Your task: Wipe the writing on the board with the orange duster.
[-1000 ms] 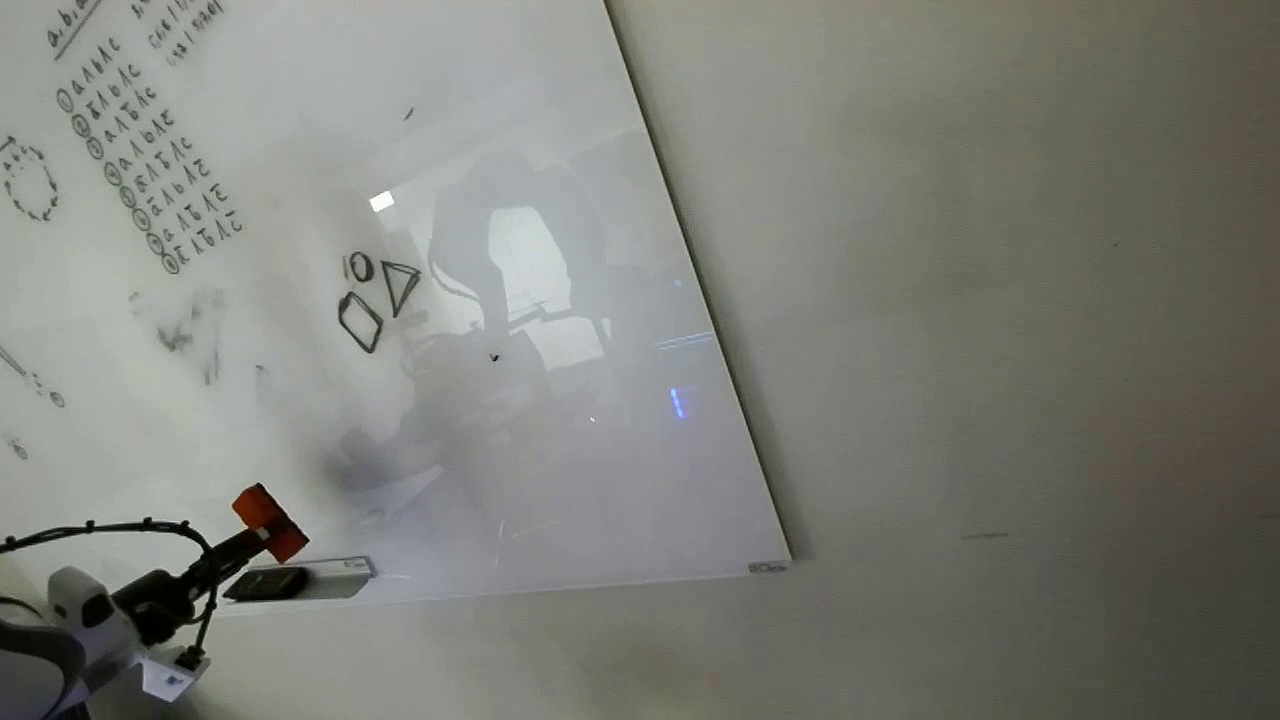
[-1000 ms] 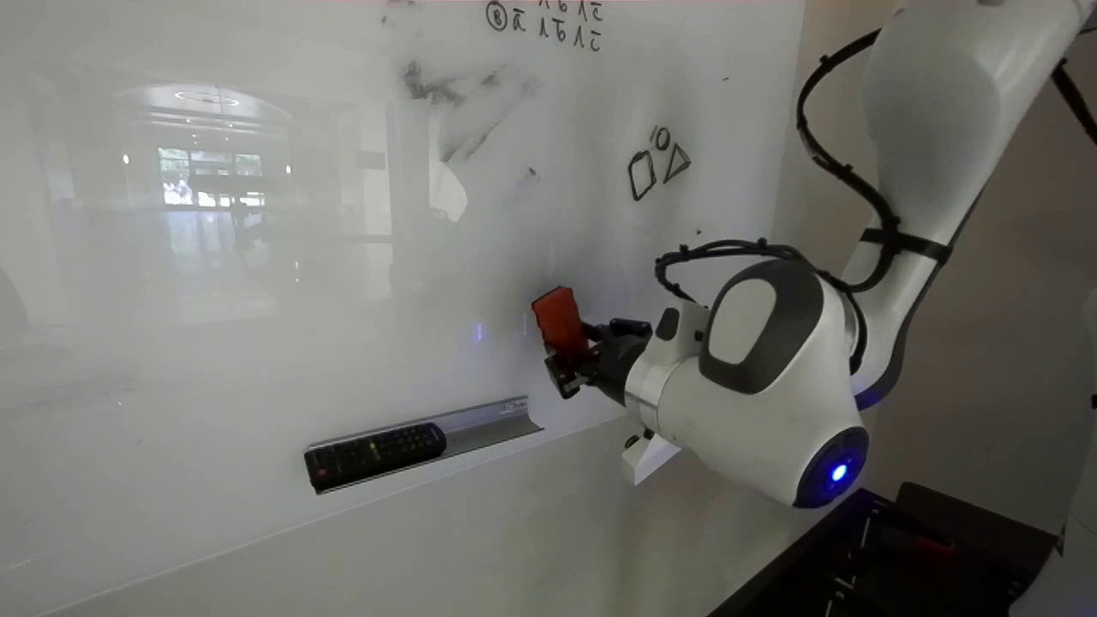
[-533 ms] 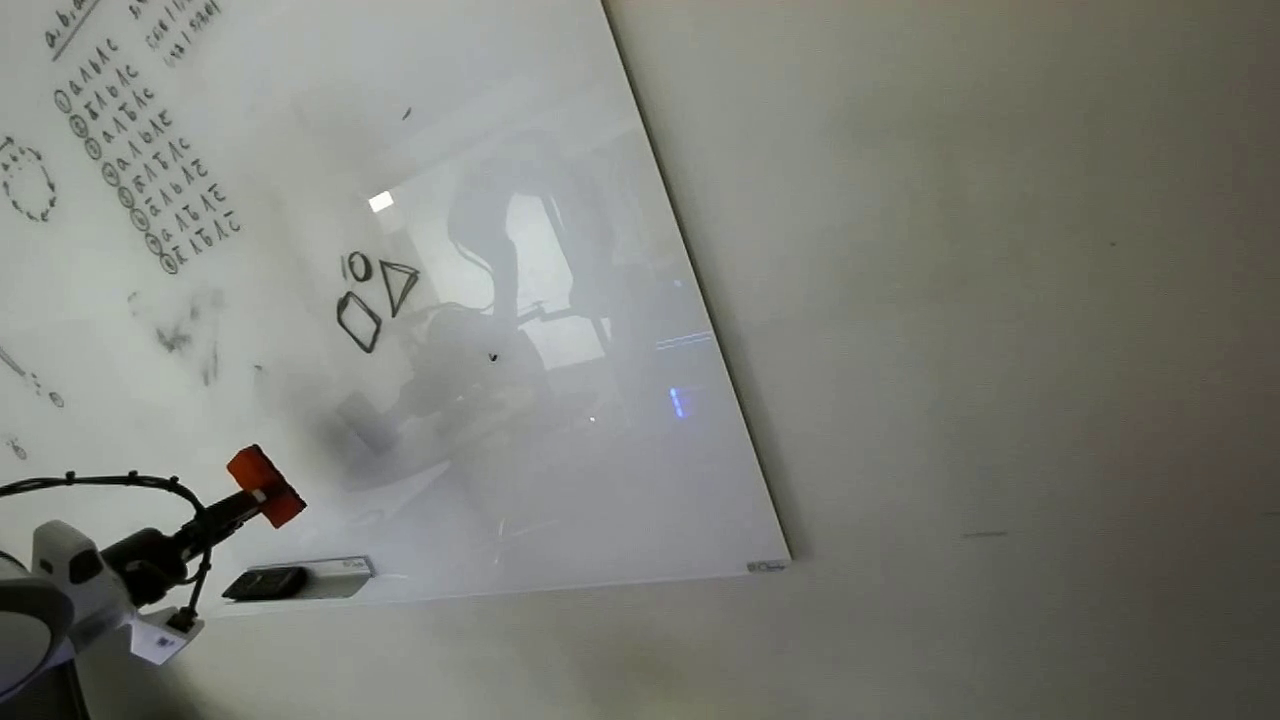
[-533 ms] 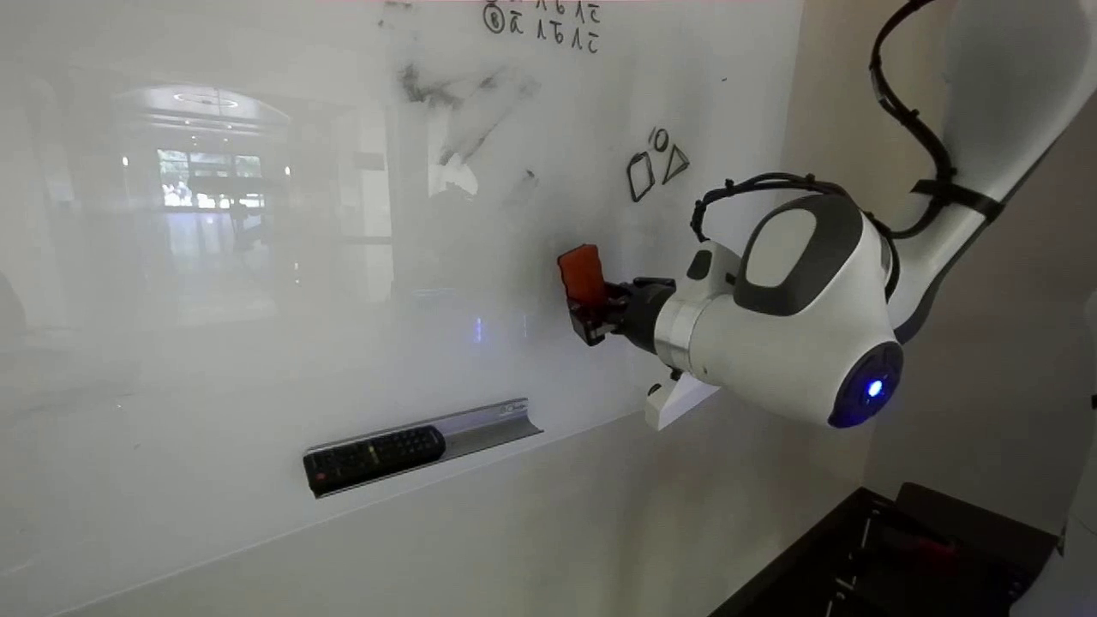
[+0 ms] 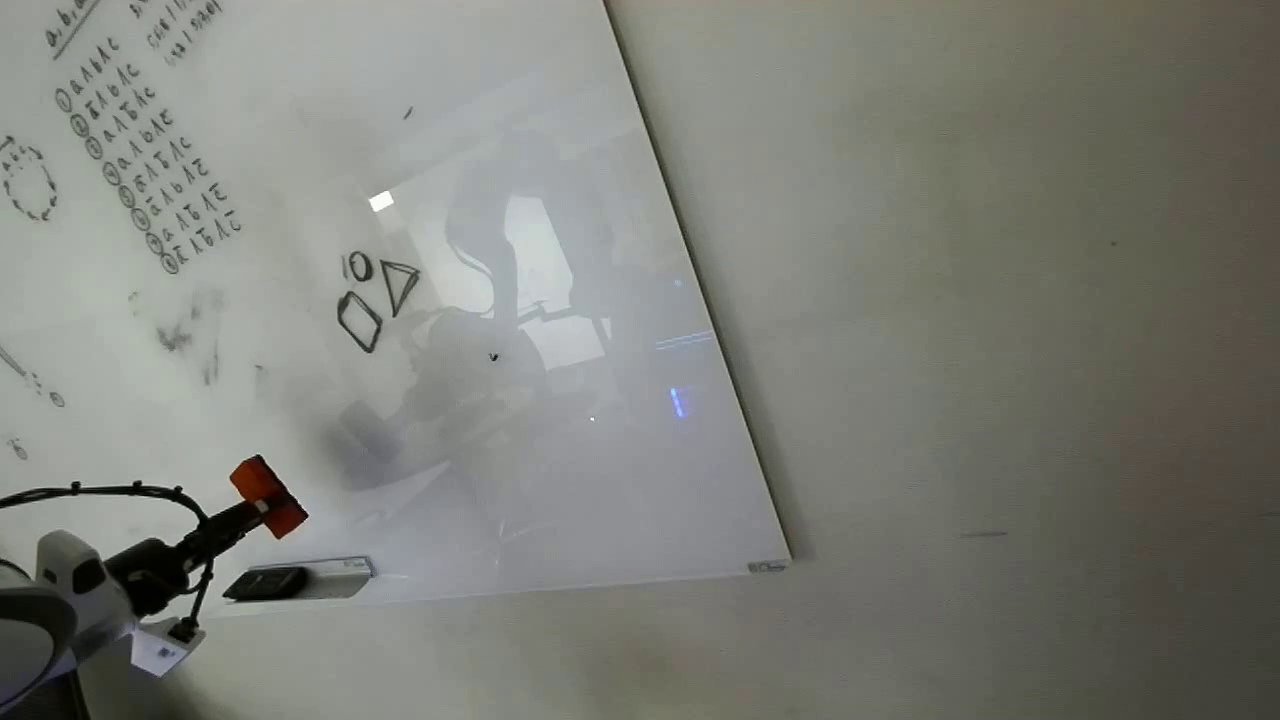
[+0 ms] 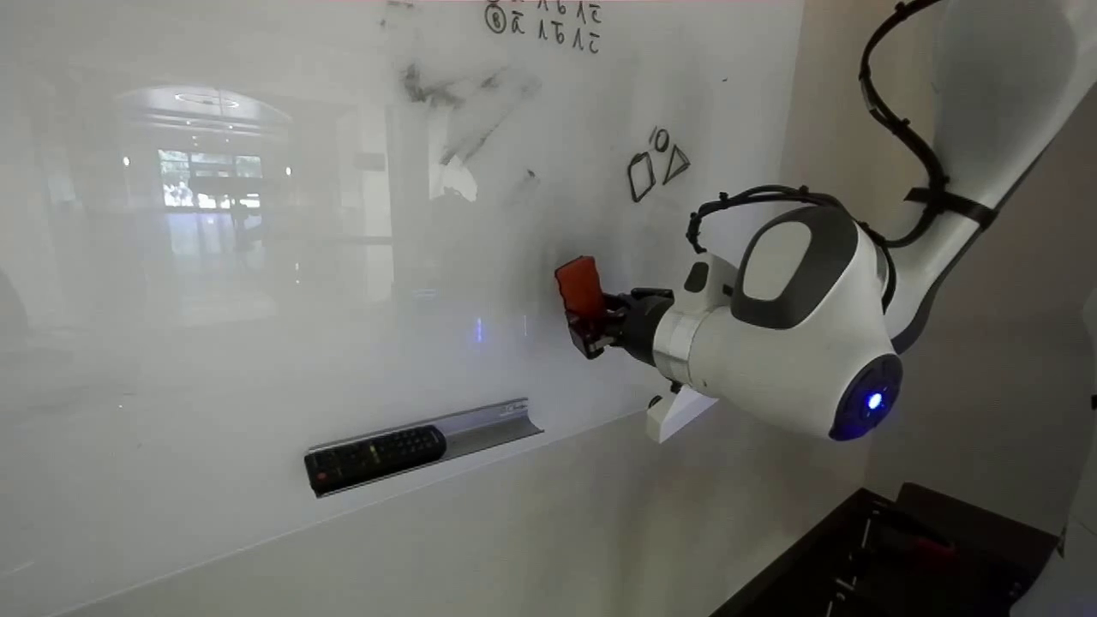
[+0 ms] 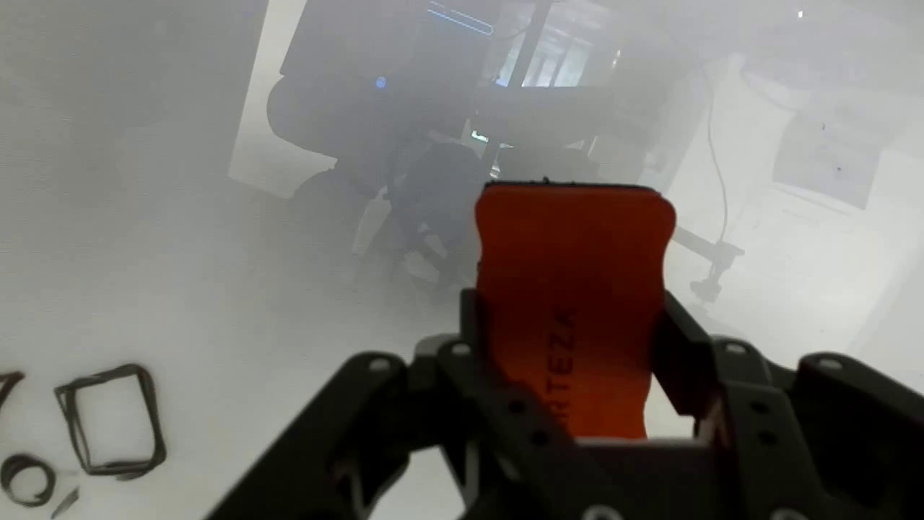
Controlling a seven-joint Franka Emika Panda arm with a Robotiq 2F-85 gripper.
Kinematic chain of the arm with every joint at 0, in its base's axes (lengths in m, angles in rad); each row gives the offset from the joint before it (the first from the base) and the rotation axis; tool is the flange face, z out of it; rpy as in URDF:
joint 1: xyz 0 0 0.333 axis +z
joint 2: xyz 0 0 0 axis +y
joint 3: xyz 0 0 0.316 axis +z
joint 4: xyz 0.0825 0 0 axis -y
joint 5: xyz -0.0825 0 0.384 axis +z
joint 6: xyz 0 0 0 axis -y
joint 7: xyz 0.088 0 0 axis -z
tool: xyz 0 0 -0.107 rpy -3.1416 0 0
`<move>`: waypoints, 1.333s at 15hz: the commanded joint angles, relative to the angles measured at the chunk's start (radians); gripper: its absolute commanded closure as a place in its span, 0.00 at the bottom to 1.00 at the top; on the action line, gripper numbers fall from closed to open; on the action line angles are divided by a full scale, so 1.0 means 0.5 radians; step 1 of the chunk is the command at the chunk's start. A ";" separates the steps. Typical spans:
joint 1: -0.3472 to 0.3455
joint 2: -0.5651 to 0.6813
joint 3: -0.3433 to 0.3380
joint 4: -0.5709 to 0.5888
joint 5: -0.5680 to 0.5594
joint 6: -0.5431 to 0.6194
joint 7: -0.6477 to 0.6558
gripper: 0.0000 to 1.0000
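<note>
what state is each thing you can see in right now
pincer: shut on the duster
duster: gripped, tilted, off the tray
triangle: drawn, unwiped
circle: drawn, unwiped
quadrilateral: drawn, unwiped
board: written on, smudged
remote: lying in the tray, buttons showing
tray: holding the remote
arm light: lit blue

"What's on the duster (image 7: 574,245)?"
"RTEZA, in dark letters."
"And the board (image 5: 620,500)?"
"Circled numbers (image 5: 126,196) before rows (image 5: 162,165) of a, b, c; its corner label (image 5: 767,567) is too small to read."

Orange duster (image 7: 574,253) tilts; black writing (image 5: 388,287) marks white board (image 5: 560,490).
</note>
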 commanded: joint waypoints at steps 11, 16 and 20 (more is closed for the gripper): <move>0.038 -0.879 -0.252 -0.203 -0.026 0.336 -0.135 0.69; -0.003 -1.311 -0.659 -0.199 -0.006 0.912 -0.502 0.69; -0.060 -1.493 -0.832 -0.171 0.214 1.052 -0.895 0.69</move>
